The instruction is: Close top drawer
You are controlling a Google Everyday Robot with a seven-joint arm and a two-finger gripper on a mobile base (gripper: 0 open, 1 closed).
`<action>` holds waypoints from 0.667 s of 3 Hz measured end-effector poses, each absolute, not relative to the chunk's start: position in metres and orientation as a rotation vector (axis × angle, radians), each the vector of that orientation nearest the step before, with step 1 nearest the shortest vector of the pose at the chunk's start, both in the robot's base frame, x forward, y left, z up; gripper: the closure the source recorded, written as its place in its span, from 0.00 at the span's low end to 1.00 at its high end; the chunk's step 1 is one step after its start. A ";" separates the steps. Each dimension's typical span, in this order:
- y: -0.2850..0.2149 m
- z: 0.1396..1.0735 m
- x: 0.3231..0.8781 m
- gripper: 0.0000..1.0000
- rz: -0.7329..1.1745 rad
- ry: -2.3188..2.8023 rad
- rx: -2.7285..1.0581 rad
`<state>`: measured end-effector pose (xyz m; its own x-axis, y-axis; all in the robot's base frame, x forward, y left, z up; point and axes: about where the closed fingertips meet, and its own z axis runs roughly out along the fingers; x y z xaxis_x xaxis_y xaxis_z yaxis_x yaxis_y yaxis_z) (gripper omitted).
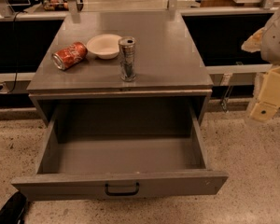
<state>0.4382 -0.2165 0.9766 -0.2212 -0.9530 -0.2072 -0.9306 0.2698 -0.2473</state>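
On the upper left sit a red can (69, 56), a white bowl (104, 45) and a tall can (127, 59). Lower middle, the top drawer (121, 179) is pulled out, empty. At the right edge your gripper (269, 96) hangs well apart from it; it is spread open. Closing looks not yet started: reach over and push its front in.

Matt grey top drawer (60, 186); cream plastic pincer (266, 101) at right.
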 end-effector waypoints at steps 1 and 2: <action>-0.217 0.977 0.438 0.00 -0.100 2.231 -1.724; -0.200 0.956 0.442 0.00 -0.098 2.196 -1.731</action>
